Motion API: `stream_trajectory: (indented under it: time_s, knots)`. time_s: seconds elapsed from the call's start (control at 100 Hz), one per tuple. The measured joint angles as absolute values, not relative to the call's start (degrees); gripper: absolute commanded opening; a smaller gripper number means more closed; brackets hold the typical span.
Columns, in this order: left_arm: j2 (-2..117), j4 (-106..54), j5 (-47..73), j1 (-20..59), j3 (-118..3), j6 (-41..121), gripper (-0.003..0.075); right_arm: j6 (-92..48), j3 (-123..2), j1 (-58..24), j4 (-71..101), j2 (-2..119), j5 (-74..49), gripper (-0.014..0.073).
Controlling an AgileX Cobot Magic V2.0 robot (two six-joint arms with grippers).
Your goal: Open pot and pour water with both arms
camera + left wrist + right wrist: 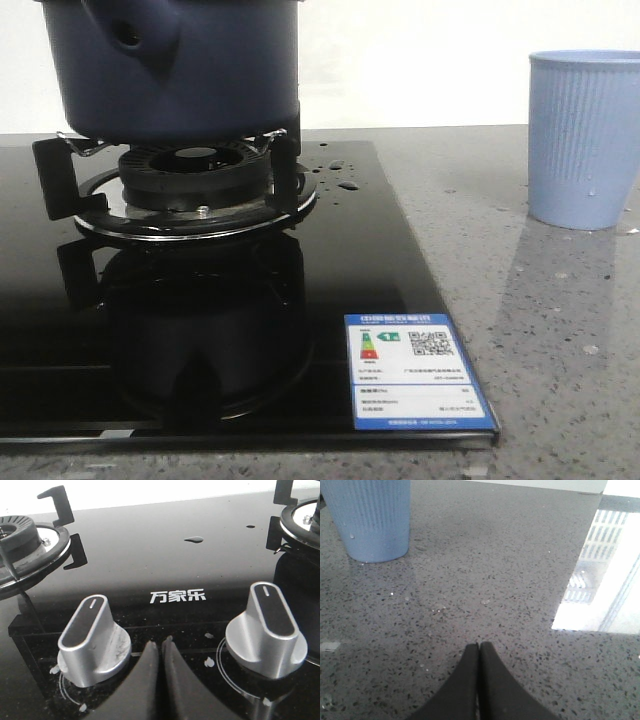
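Observation:
The dark navy-blue pot (180,65) stands on the burner grate (190,185) of the black glass stove; its stub with a small hole (128,38) faces me, and its top is cut off by the frame. Water shows as small droplets (345,184) on the glass right of the burner and as one drop (193,539) in the left wrist view. My left gripper (161,642) is shut and empty, low between two silver knobs. My right gripper (479,645) is shut and empty over the grey speckled counter. Neither gripper shows in the front view.
A light blue ribbed cup (583,138) stands on the counter at the right, also in the right wrist view (370,517). Two silver knobs (92,635) (267,625) flank the left gripper. An energy label (415,372) sits on the stove's front right corner.

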State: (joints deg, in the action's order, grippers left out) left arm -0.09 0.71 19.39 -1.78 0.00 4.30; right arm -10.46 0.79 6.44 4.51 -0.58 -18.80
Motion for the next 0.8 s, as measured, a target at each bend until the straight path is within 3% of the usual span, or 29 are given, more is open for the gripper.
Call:
stream_trajectory:
  time_s: [0.51, 0.69, 0.8]
  knots:
    - [-0.09, 0.96, 19.39, -1.78, 0.00, 4.30, -0.0019, -10.46, 0.79, 6.44, -0.61, -0.58, -16.84, -0.0067]
    - [-0.09, 1.79, 18.41, -1.78, 0.00, 4.30, -0.0020, -10.46, 0.79, 6.44, -2.85, -0.58, -2.04, -0.0067]
    - [-0.09, -10.59, 12.97, -1.78, 0.00, 4.30, -0.0020, -10.36, 0.79, 6.44, 0.64, -0.58, 7.49, -0.0067]
